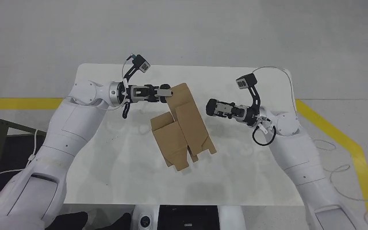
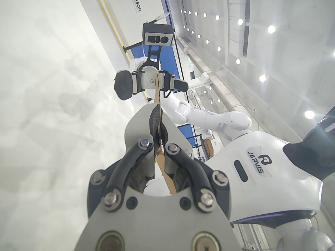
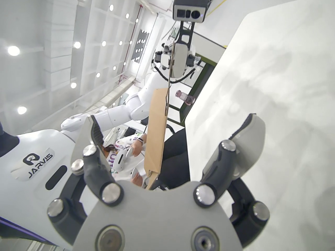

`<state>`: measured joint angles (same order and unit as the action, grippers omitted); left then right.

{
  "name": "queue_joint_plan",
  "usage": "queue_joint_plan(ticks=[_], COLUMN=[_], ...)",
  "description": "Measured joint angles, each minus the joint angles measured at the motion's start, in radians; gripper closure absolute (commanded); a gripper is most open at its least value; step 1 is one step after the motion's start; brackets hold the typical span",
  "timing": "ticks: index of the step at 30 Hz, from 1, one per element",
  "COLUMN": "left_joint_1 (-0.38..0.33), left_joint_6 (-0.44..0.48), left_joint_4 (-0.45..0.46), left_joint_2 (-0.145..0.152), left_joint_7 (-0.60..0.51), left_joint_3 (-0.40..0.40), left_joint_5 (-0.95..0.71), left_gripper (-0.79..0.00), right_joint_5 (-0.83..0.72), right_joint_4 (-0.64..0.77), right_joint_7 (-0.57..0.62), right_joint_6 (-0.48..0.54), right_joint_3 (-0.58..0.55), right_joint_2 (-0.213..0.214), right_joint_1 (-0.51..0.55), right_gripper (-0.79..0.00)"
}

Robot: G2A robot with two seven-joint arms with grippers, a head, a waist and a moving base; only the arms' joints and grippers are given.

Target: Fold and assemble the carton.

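The left gripper (image 2: 158,129) sits closest to the lens in the left wrist view. Its jaws are clenched on a thin edge of the brown cardboard carton (image 2: 157,95), which runs away from them edge-on toward the other arm. From above, this grip is at the carton's (image 1: 183,127) far corner, where the left gripper (image 1: 168,92) comes in from the robot's left.

The carton is part-folded, with flat panels and flaps splayed out. Its long axis runs from that held corner back toward the robot's body, slanting slightly to the robot's right. It is over the middle of the white tabletop (image 1: 103,172) (whether its near end rests on the surface or hangs just above it cannot be told).

The right gripper (image 1: 210,107) is just beside the carton's right-hand edge, apart from it and pointing at it. Its jaws are released and spread wide, with nothing between them. In the right wrist view the carton (image 3: 155,129) stands edge-on, almost on the centre line of the right gripper (image 3: 170,121).

So the sheet lies straight ahead of the open jaws and lines up with their gap. The right arm is the free one and is nearest the unheld side, so it seems best placed to close on that edge.
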<state>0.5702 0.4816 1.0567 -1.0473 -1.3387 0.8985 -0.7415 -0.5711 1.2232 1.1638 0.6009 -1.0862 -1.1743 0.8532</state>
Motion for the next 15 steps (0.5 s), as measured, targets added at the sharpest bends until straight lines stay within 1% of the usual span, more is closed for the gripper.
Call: queue_joint_plan(ticks=[6, 15], left_joint_1=[-0.006, -0.007], left_joint_6=[-0.006, -0.007], left_joint_4=[0.023, 0.039], left_joint_2=[-0.002, 0.001], left_joint_7=[-0.006, -0.007], left_joint_3=[0.005, -0.011], left_joint_5=[0.018, 0.105], left_gripper=[0.000, 0.000], right_joint_5=[0.014, 0.075], right_joint_4=[-0.057, -0.088], right_joint_7=[0.055, 0.070], right_joint_6=[-0.003, -0.015], right_joint_3=[0.077, 0.144], right_joint_2=[-0.022, -0.041], right_joint_1=[-0.067, -0.134], right_gripper=[-0.785, -0.785])
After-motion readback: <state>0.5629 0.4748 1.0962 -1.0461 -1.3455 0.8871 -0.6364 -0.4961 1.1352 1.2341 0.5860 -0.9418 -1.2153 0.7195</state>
